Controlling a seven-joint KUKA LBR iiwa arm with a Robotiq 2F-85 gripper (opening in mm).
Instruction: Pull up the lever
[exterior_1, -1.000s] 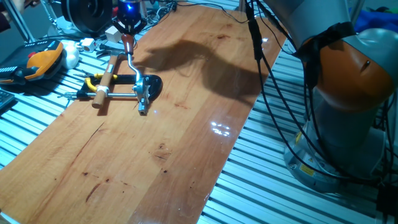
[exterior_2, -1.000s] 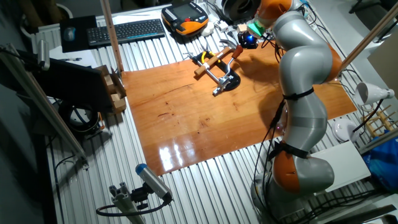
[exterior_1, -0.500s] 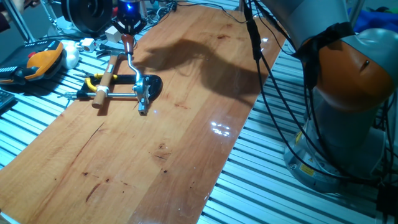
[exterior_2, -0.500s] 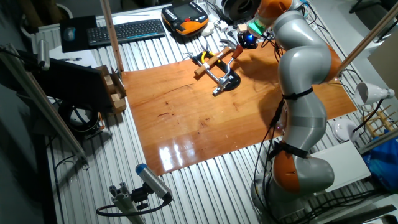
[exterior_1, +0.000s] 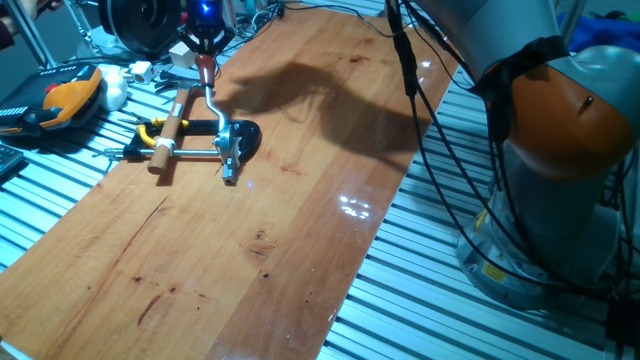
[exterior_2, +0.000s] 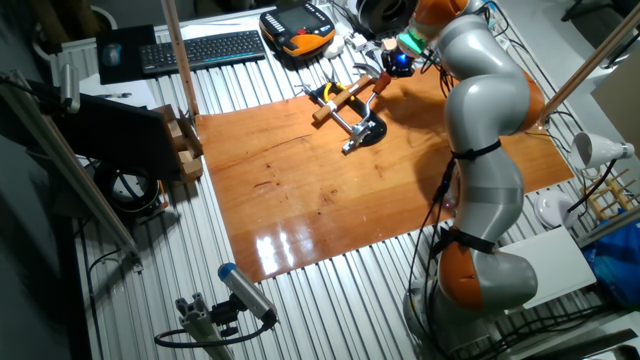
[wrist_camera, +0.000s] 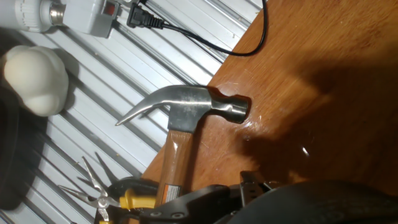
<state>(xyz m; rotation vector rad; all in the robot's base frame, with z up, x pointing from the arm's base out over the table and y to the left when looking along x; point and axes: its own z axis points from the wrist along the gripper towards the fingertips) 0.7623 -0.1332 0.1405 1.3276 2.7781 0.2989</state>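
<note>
The lever (exterior_1: 210, 97) is a short curved metal arm with a reddish-brown tip. It rises from the small black clamp (exterior_1: 238, 136) near the far left of the wooden board (exterior_1: 300, 210). My gripper (exterior_1: 205, 52) hangs right over the lever's tip with its fingers closed around it. The other fixed view shows the same: the gripper (exterior_2: 392, 68) on the tip of the lever (exterior_2: 378, 90), above the clamp (exterior_2: 368, 130). The hand view does not show the lever; only a dark blurred mass fills its bottom edge.
A hammer (wrist_camera: 186, 112) with a pale wooden handle (exterior_1: 167, 132) lies beside the clamp, next to yellow-handled pliers (exterior_1: 150, 128). An orange-and-black pendant (exterior_1: 65, 100) and cables lie off the board's far edge. A keyboard (exterior_2: 200, 48) lies further back. The arm's base (exterior_1: 560, 170) stands at the right.
The gripper and arm cable have shifted very slightly upward. The lever and clamp look the same.
</note>
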